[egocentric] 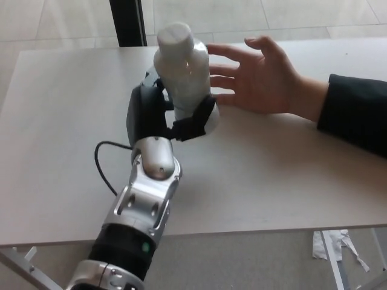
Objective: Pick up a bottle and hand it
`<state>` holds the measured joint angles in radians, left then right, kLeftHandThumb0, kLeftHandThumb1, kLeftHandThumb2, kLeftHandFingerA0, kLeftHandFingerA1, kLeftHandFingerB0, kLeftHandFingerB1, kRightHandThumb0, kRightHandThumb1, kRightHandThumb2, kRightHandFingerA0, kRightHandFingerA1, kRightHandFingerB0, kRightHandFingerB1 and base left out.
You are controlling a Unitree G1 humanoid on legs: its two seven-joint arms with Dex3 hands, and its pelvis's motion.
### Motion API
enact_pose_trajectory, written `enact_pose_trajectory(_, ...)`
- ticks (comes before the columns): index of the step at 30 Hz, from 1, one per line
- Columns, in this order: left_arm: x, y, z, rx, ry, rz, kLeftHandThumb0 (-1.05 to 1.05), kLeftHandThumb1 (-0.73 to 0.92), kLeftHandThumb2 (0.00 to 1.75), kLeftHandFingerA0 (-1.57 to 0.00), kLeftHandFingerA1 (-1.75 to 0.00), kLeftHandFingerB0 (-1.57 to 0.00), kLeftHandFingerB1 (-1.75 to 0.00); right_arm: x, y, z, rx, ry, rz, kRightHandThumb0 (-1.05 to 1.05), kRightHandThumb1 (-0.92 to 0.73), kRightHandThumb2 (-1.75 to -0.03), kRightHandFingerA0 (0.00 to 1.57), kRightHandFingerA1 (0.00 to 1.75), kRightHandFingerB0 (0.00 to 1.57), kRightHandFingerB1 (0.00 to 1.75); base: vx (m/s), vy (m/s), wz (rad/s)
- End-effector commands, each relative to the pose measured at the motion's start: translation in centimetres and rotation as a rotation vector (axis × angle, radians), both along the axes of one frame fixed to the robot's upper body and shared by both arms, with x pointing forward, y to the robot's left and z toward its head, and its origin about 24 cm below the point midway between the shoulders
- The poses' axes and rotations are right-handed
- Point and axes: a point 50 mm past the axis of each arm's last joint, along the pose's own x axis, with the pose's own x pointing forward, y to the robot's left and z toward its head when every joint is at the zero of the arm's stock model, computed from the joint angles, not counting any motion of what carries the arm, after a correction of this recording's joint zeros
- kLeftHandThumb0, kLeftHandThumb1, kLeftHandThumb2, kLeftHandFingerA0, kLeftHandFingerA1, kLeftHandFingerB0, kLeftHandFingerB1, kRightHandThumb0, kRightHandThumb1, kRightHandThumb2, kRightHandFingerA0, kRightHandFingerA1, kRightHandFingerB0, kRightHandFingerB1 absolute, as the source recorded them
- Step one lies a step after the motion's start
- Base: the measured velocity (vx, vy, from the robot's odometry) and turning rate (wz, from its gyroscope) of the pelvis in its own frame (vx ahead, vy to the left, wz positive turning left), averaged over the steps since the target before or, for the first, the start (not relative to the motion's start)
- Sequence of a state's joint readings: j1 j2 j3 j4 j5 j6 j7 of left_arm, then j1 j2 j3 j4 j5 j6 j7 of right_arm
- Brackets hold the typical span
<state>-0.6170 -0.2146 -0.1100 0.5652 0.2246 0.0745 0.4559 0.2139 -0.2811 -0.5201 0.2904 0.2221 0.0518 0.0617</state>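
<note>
Beige table (72, 109) | my left hand (158, 113) grips white plastic bottle (183, 75) near far edge | person's open hand (260, 75) beside it

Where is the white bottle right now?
In the head view, the white bottle is up off the table, held in the robot's left hand. It sits left of centre, right beside the fingers of a person's open hand.

Nothing can be read here. The bottle (183, 69) is plain white, with no label or print showing. The left hand (166, 118) and its silver forearm carry no legible marking, and the surface (60, 115) bears no writing or sign.
</note>
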Motion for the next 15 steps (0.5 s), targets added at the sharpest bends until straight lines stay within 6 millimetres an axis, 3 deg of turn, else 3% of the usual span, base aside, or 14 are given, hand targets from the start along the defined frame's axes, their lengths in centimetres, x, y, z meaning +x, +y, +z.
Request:
enact_pose_trajectory(1, 2.1, -1.9, 5.0, 0.071, -0.146, -0.033, -0.08, 0.46, 1.21, -0.99, -1.55, -0.90, -1.41, 0.3, -0.6, 0.7, -0.030, -0.011, -0.003, -0.65, -0.60, -0.60, 1.28, 1.56, 0.34, 0.58, 0.00, 0.000, 0.00)
enact_pose_trajectory(7, 3.0, -3.9, 7.2, 0.064, -0.123, -0.076, -0.13, 0.47, 1.19, -0.97, -1.55, -0.89, -1.38, 0.8, -0.1, 0.8, -0.024, -0.017, -0.001, -0.65, -0.59, -0.61, 1.25, 1.58, 0.37, 0.59, 0.00, 0.000, 0.00)
enact_pose_trajectory(8, 3.2, -4.3, 7.5, 0.090, -0.117, -0.083, -0.16, 0.51, 1.13, -0.96, -1.51, -0.88, -1.35, 1.0, -0.1, 0.7, -0.004, -0.031, -0.006, -0.64, -0.59, -0.61, 1.25, 1.60, 0.38, 0.60, 0.00, 0.000, 0.00)
enact_pose_trajectory(13, 3.1, -5.3, 7.0, 0.117, -0.083, -0.111, -0.14, 0.64, 0.96, -0.96, -1.55, -0.85, -1.33, 1.7, 0.5, 0.5, -0.006, -0.040, 0.045, -0.65, -0.60, -0.61, 1.26, 1.58, 0.35, 0.59, 0.00, 0.000, 0.00)
enact_pose_trajectory(14, 3.0, -5.8, 6.4, 0.128, -0.063, -0.120, -0.17, 0.68, 0.85, -0.98, -1.46, -0.88, -1.03, 1.8, 0.7, 0.7, -0.004, -0.063, 0.098, -0.65, -0.50, -0.86, 1.33, 1.32, 0.26, 0.58, 0.00, 0.000, 0.00)
enact_pose_trajectory(15, 2.9, -5.8, 5.9, 0.116, -0.055, -0.119, -0.17, 0.71, 0.82, -0.98, -1.47, -0.86, -1.07, 1.8, 1.1, 0.8, -0.020, -0.051, 0.110, -0.68, -0.51, -0.85, 1.32, 1.38, 0.27, 0.59, 0.00, 0.000, 0.00)
